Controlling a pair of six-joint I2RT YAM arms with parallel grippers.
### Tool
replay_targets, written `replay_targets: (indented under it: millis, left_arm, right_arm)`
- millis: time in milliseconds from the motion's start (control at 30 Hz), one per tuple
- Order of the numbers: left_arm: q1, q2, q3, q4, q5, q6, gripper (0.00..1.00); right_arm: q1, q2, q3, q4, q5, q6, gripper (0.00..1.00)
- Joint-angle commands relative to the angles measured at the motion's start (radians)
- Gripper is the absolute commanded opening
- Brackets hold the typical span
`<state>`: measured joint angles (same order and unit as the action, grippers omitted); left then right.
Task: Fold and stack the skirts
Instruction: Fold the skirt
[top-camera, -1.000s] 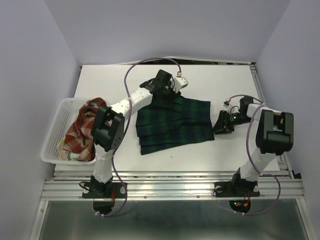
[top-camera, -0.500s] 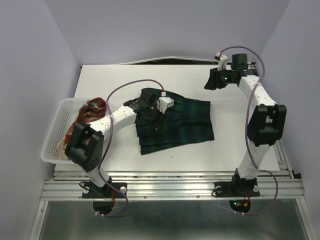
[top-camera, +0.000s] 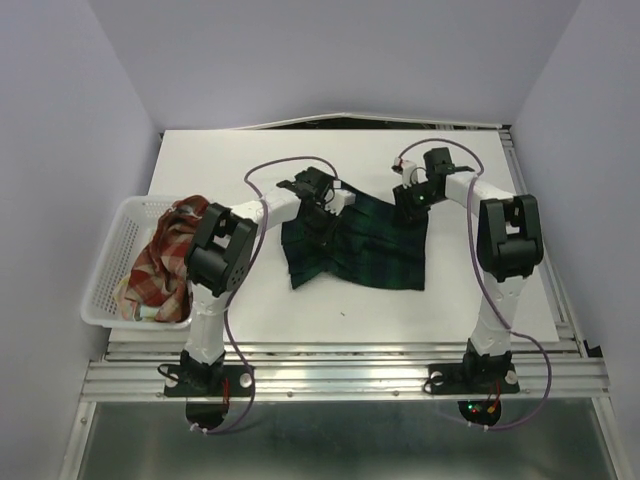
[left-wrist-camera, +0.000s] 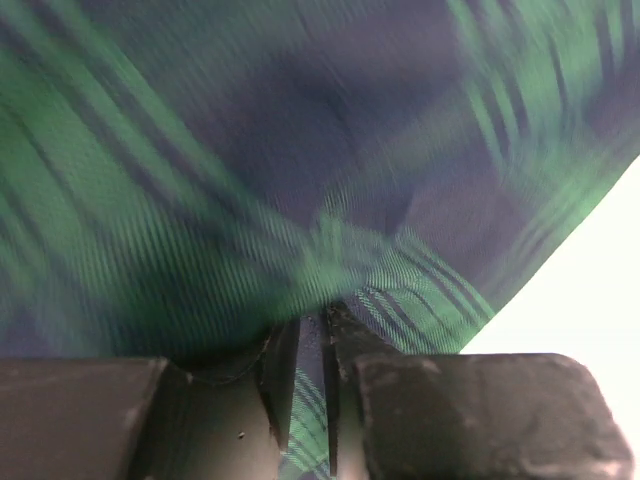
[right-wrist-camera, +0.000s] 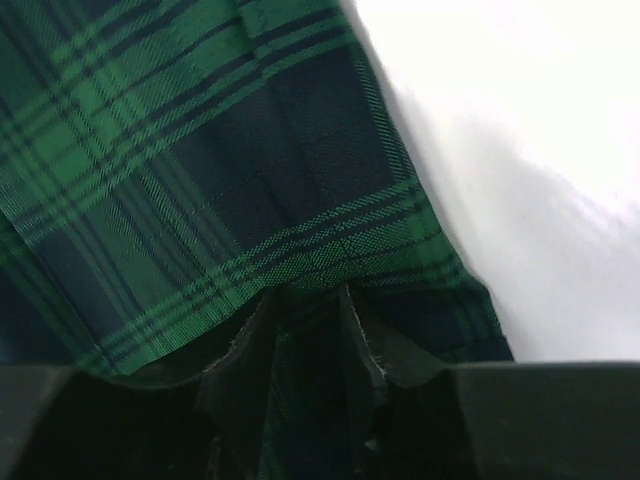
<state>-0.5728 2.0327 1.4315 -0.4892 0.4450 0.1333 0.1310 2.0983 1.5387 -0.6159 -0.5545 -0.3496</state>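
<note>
Both arms have swung in: left jaws and right jaws are both part open on the dark green-navy plaid skirt (top-camera: 365, 250), rumpled on the worktop (top-camera: 465, 300). Left of it, the white mesh basket (top-camera: 103, 262) holds a crumpled red-and-cream plaid skirt (top-camera: 155, 270).

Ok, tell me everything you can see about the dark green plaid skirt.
The dark plaid skirt looks like woven cloth, navy with green stripes. It lies on the white table, mostly spread, its left side rumpled. The left gripper is part open on its left half and the right gripper near its far right corner, with neither gripping the cloth.
</note>
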Motion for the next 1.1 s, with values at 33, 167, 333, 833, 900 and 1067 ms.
replay_targets:
  millis: [33,167,333,833,900,1067]
  left_arm:
    - [0.048,0.179,0.279,0.014,-0.066,0.043,0.25]
    - [0.050,0.296,0.547,0.017,-0.118,0.086,0.27]
    - [0.068,0.301,0.782,-0.006,-0.164,0.149,0.50]
    - [0.119,-0.200,-0.074,0.517,0.225,-0.434,0.40]
    - [0.117,-0.169,-0.083,0.575,0.270,-0.494,0.38]
    - [0.119,-0.054,-0.054,0.643,0.250,-0.578,0.32]
  right_arm:
    - [0.002,-0.113,-0.206,-0.071,0.128,-0.083,0.36]
    - [0.002,-0.204,-0.325,-0.073,0.159,-0.035,0.35]
    - [0.012,-0.280,-0.367,-0.111,0.131,0.010,0.37]
    - [0.012,-0.235,0.104,-0.039,0.162,0.426,0.70]
    - [0.031,-0.184,0.161,-0.042,0.174,0.475,0.72]
    - [0.077,-0.094,0.233,-0.021,0.231,0.554,0.72]
